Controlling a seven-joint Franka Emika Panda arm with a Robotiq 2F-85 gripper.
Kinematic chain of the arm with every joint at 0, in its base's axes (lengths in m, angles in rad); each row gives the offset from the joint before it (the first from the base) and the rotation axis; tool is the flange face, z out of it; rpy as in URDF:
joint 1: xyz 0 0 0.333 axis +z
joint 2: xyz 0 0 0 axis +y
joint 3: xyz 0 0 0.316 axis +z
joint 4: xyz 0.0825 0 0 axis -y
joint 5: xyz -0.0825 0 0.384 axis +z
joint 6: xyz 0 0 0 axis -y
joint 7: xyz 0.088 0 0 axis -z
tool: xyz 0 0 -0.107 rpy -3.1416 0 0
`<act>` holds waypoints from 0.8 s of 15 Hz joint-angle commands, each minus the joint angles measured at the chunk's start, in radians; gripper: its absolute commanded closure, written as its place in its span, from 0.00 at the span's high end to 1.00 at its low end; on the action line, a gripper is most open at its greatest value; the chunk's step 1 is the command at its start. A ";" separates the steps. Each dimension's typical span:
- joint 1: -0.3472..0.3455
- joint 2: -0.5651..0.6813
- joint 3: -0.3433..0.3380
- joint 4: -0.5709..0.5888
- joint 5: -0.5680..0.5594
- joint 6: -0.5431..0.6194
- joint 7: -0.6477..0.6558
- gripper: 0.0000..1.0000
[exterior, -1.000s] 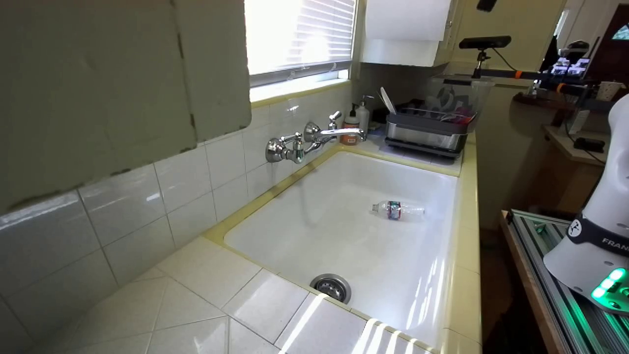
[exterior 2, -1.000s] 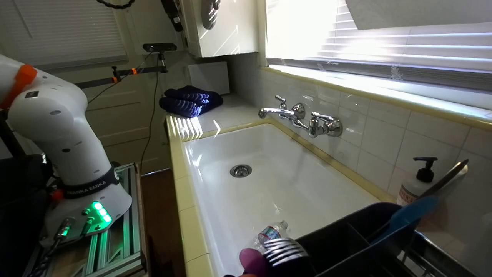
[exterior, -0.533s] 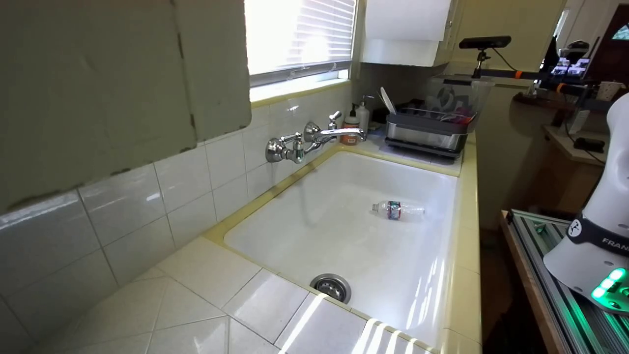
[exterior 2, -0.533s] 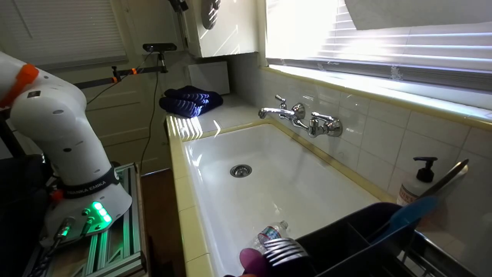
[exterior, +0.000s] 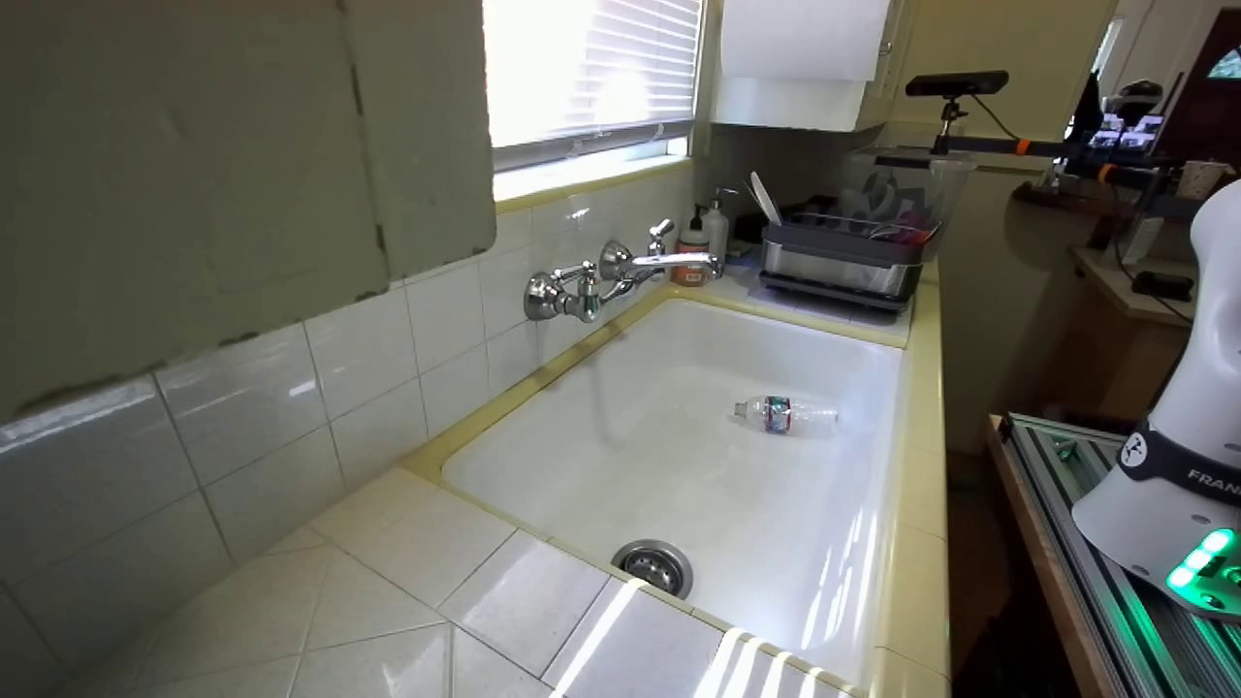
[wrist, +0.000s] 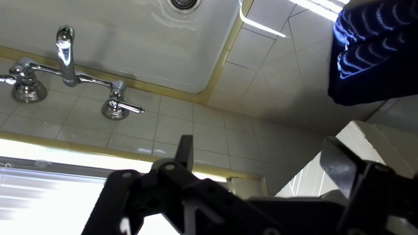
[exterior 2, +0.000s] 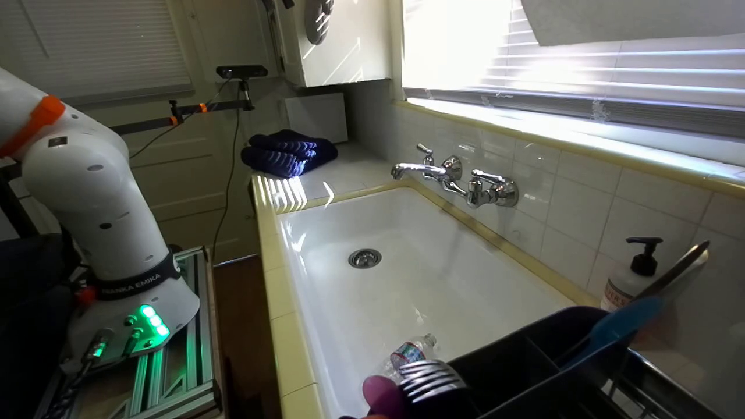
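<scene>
My gripper (wrist: 258,145) is open, with its two fingers wide apart and nothing between them in the wrist view. Only dark tips show at the top edge of an exterior view (exterior 2: 279,3). It is high, near the wall cabinet (exterior 2: 349,46), and touches nothing visible. A clear plastic bottle with a coloured label (exterior: 779,415) lies on its side in the white sink (exterior: 659,465); in an exterior view the bottle (exterior 2: 410,352) is partly hidden by utensils. It is out of the wrist view. A dark blue striped cloth (exterior 2: 288,152) lies folded on the counter, also in the wrist view (wrist: 372,55).
A chrome faucet (exterior: 679,260) projects from the tiled wall over the sink. A dish rack (exterior: 843,262) with utensils stands at one end, beside soap bottles (exterior: 690,257). A metal drain (exterior 2: 365,258) is in the basin. Window blinds (exterior 2: 582,64) hang above the faucet.
My gripper has moved up, almost out of the exterior views. The arm's upper link has shifted slightly. The bottle, cloth and rack have not moved.
</scene>
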 commanded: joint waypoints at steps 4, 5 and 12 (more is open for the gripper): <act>0.010 0.002 -0.005 0.004 -0.006 -0.002 0.005 1.00; 0.010 0.002 -0.005 0.004 -0.006 -0.002 0.005 1.00; 0.045 0.071 -0.018 0.075 0.023 0.082 -0.069 1.00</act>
